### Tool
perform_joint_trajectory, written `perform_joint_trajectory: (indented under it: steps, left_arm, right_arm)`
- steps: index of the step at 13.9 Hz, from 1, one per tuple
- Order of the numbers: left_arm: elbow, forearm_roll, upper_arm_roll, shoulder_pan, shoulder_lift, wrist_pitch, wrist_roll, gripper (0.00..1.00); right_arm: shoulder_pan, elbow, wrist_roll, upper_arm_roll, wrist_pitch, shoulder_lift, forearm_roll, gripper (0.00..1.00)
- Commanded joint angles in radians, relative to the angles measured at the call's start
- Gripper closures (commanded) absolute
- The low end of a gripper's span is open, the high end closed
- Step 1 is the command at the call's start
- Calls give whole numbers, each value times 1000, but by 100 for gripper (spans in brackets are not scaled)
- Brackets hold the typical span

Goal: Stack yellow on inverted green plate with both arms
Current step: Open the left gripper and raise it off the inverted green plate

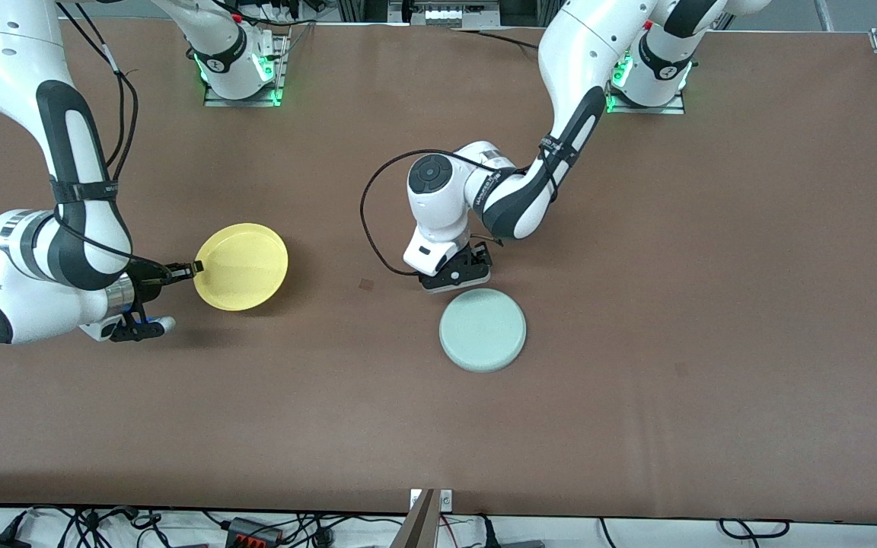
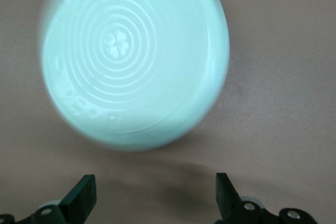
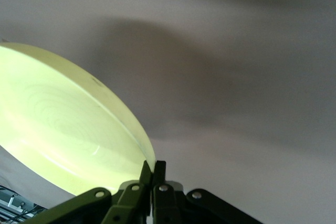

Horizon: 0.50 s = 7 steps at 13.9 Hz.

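**Green plate flipped and let go; yellow next**

Inverted green plate (image 1: 483, 329) flat on the tabletop (image 1: 712, 304), ringed underside up, near the middle. Left pincer (image 2: 156, 200) spread wide just beside its rim, holding nothing. Right pincer (image 1: 193, 268) clamped on the rim of the yellow plate (image 1: 242, 266), carried tilted above the tabletop toward the right arm's end. Likely next: carry yellow across, level it, centre it over green, lower, release. Left pincer probably needs to back clear first. Count: one yellow plate, one green plate, two arms.
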State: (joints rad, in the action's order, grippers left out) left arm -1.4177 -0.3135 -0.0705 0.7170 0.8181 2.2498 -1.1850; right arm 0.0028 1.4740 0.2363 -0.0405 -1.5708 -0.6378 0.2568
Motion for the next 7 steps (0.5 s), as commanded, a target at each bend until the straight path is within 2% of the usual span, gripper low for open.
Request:
perform_joint_trajectory:
  steps: [1, 4, 7]
  left_arm:
    - [6, 17, -6, -10, -10, 36, 12, 0]
    - [5, 4, 0, -14, -48, 22, 13, 0]
    - [5, 7, 3, -37, -121, -134, 117, 0]
  right_arm:
    - [-1, -12, -8, 1, 3, -5, 21, 100]
    - [5, -12, -9, 1, 5, -3, 21, 100]
    - [8, -12, -11, 1, 5, 3, 39, 100]
